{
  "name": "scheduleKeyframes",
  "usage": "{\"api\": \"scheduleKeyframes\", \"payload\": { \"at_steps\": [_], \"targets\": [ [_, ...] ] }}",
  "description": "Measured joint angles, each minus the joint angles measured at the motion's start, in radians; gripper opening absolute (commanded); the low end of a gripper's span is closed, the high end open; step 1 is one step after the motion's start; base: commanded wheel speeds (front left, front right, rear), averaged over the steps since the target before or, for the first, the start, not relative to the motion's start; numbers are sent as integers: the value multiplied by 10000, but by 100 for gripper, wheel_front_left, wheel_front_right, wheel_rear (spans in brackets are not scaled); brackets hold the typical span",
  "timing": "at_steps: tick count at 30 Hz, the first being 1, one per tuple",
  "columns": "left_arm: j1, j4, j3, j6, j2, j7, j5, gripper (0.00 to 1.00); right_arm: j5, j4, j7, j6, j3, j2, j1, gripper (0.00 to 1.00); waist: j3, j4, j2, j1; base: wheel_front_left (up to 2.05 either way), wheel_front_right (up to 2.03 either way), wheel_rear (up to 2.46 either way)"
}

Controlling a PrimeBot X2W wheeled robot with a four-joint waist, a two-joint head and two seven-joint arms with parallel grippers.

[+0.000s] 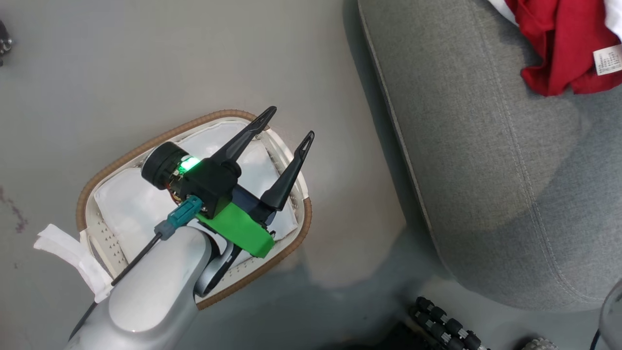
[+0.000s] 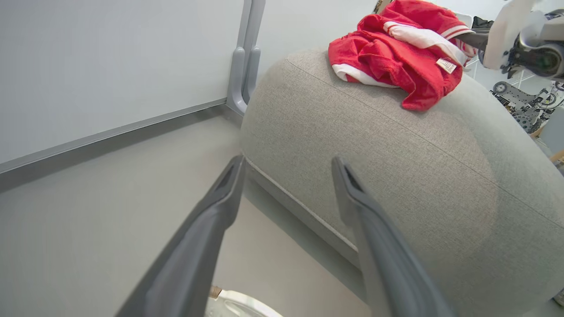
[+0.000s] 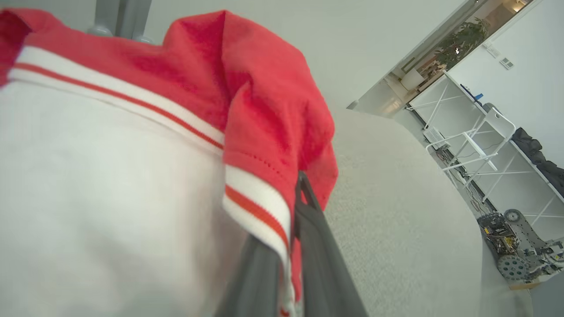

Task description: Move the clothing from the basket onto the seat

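Your left arm reaches over the basket (image 1: pixel 80 204), with the left claw (image 1: pixel 290 121) angled toward the seat (image 1: pixel 486 170) — fingers spread wide, holding nothing. The clothing (image 1: pixel 559 48) lies bunched on the seat. Its white label (image 1: pixel 607 59) carries print too small to read. Your right claw (image 3: pixel 299 193) — fingers pressed together, pinching the clothing's striped trim.
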Motion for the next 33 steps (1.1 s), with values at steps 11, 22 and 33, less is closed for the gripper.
{"api": "scheduleKeyframes", "payload": {
  "at_steps": [11, 22, 33],
  "targets": [
    [198, 290, 42, 0, -230, 0, -107, 100, 439, -495, -301, -2, 35, 836, 1973, 100, -507, -118, 0, 0, 0, 0, 0],
    [929, 625, 328, 0, -903, 0, -125, 100, 1741, -2176, -303, -2, 1655, 1279, 3625, 100, -1968, -412, 0, -1, 0, 0, 0],
    [1873, 1060, 1089, 0, -1486, 0, 17, 100, 3072, -2945, -314, -2, 3028, 1356, 4311, 100, -3469, -68, 0, -2, 0, 0, 0]
  ]
}}
